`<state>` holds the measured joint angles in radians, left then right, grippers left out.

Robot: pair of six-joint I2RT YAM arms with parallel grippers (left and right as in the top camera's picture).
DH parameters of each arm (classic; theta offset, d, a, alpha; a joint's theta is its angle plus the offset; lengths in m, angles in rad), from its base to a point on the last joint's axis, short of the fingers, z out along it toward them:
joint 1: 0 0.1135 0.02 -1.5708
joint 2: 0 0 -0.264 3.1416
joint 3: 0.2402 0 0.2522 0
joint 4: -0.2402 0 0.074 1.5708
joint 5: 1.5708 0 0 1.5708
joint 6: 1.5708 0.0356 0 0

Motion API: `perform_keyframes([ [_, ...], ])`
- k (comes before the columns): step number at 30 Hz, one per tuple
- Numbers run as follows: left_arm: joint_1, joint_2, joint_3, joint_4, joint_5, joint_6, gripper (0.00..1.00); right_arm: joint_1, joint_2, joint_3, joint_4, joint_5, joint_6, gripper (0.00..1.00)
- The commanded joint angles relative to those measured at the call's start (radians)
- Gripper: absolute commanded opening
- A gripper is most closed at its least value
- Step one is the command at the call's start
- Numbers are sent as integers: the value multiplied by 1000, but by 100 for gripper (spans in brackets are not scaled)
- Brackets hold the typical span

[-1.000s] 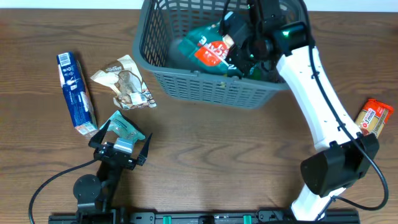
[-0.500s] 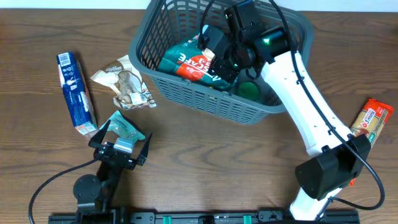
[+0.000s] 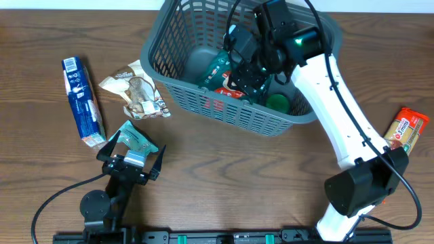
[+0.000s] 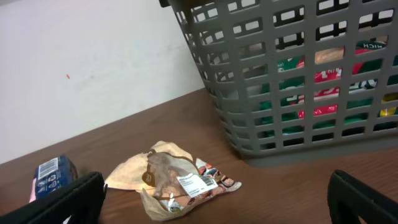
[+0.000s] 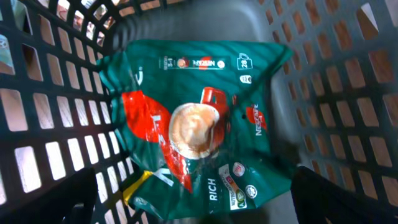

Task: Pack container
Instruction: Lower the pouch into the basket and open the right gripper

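The dark grey lattice container (image 3: 182, 47) stands at the back of the table, slightly askew. My right gripper (image 3: 245, 66) reaches inside it, jaws open. In the right wrist view a green and red coffee packet (image 5: 199, 124) lies loose against the container's wall and floor (image 5: 348, 93), just beyond the wide-spread right gripper (image 5: 205, 208). The same packet (image 3: 218, 68) shows from overhead. My left gripper (image 3: 132, 163) rests open near the front left, by a small teal packet (image 3: 137, 140). A beige snack packet (image 4: 168, 180) lies ahead of the left gripper (image 4: 214, 214), with the container (image 4: 249, 112) behind it.
A blue packet (image 3: 83, 102) lies at the far left, the beige snack packet (image 3: 135, 91) beside the container's left corner. An orange packet (image 3: 407, 129) sits at the right edge. A round green item (image 3: 277, 103) lies in the container's near right corner.
My right gripper has opened and let go of the green packet, which now lies lower in the container. The container shifted left and turned earlier. The left arm has not moved.
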<state>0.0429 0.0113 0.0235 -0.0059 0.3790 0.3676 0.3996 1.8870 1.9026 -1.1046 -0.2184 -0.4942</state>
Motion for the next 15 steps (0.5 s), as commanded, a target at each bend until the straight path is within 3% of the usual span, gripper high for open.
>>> perform_keyframes([
  [1,-3,-1,-19,-34,18,9,99,-14,-19,18,-3,-19,27,85],
  [6,-3,-1,-19,-34,18,9,99,-32,-24,18,51,-18,102,86],
  [9,-3,-1,-19,-34,18,9,99,-60,-38,38,102,11,221,88],
  [12,-3,-1,-19,-34,18,9,99,-97,-55,96,90,122,370,88],
  [15,-3,-1,-19,-34,18,9,99,-137,-76,166,22,322,512,99],
])
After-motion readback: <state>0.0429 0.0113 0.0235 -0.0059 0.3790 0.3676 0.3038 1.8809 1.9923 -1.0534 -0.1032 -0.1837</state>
